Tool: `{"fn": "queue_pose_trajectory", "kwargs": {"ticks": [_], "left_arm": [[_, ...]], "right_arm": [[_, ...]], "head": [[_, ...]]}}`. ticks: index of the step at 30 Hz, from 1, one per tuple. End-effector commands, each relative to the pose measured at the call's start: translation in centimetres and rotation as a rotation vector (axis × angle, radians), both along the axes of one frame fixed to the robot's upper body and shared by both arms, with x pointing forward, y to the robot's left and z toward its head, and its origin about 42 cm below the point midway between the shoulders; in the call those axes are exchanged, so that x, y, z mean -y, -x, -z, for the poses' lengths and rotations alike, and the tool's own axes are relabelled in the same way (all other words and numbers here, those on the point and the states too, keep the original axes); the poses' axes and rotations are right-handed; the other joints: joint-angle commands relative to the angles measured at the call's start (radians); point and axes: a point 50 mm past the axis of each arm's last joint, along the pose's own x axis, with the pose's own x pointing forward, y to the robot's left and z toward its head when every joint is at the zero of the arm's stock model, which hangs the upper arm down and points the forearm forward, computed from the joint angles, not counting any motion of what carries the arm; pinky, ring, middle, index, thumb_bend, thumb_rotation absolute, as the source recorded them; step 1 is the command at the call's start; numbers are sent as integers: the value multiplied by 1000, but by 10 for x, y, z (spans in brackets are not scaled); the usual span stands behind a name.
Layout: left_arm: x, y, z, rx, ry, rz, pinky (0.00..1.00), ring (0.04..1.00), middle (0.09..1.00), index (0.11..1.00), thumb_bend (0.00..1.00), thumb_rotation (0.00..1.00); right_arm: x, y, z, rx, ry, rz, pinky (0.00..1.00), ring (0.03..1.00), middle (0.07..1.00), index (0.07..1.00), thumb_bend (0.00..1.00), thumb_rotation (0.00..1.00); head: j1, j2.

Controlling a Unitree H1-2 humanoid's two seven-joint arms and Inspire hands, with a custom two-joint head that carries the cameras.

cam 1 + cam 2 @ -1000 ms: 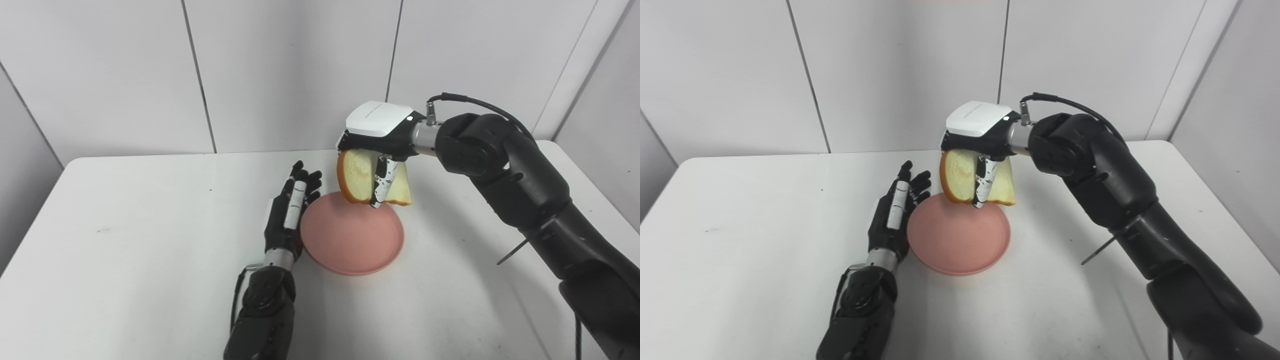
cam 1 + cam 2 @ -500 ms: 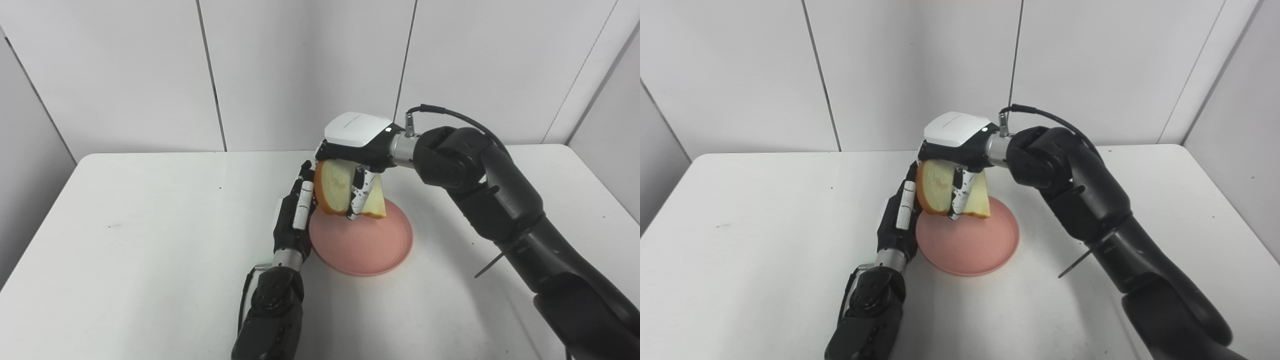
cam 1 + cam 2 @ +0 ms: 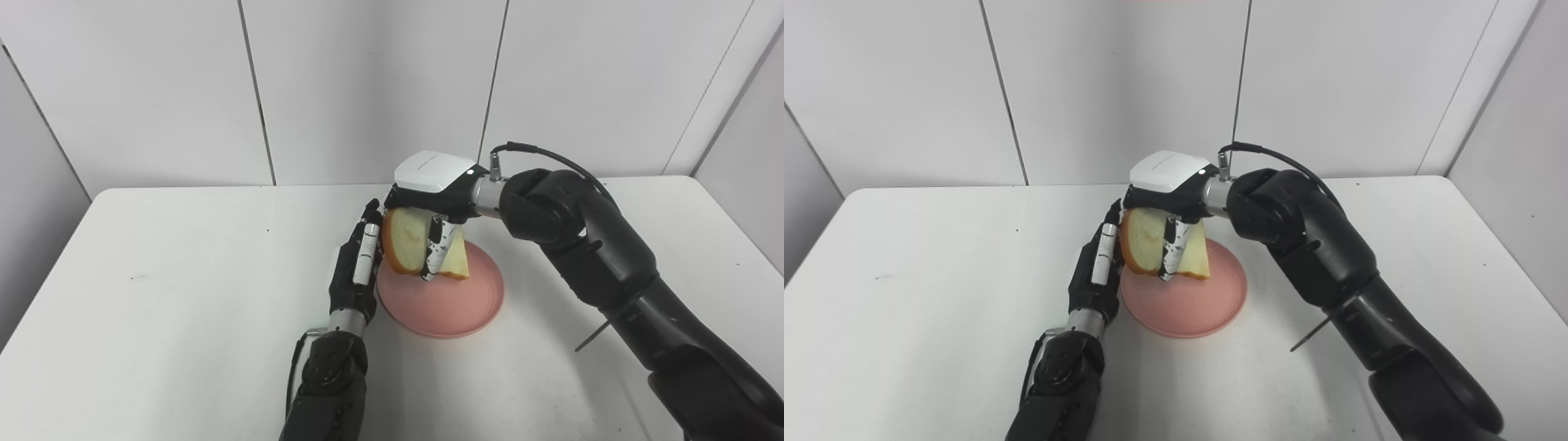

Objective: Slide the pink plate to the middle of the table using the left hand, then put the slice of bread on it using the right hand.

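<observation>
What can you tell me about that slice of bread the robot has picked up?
The slice of bread is pale and soft-looking inside, with a golden-brown crust along its rounded edge. It is held nearly on edge, tilted, in the right hand, whose fingers wrap down across its face. It hangs over the back part of the pink plate; whether its lower corner touches the plate is not clear. The left hand stands just beside it, at the plate's left rim.
</observation>
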Motion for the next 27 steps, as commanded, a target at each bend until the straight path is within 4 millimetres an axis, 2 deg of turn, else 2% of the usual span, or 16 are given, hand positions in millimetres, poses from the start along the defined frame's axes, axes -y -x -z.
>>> {"fn": "queue_pose_trajectory", "kwargs": {"ticks": [1, 14, 18, 27], "left_arm": [[-13, 12, 35, -163, -22, -13, 901, 862, 835, 897, 792, 790], [-15, 14, 31, -154, -35, -6, 895, 872, 830, 891, 808, 806], [-17, 13, 31, -152, -48, -13, 869, 859, 829, 889, 783, 808], [-17, 12, 31, -145, -41, -2, 897, 866, 829, 889, 780, 813]], "right_arm": [[-3, -3, -24, 52, -37, 10, 321, 397, 472, 487, 524, 156], [0, -5, -2, 16, 31, 23, 314, 396, 482, 487, 523, 156], [2, -6, 5, 8, 58, 34, 325, 405, 486, 487, 523, 157], [11, -8, 9, 2, 73, 53, 310, 390, 476, 486, 524, 154]], "head": [[0, 1], [-17, 19], [-20, 19], [-23, 19]]}}
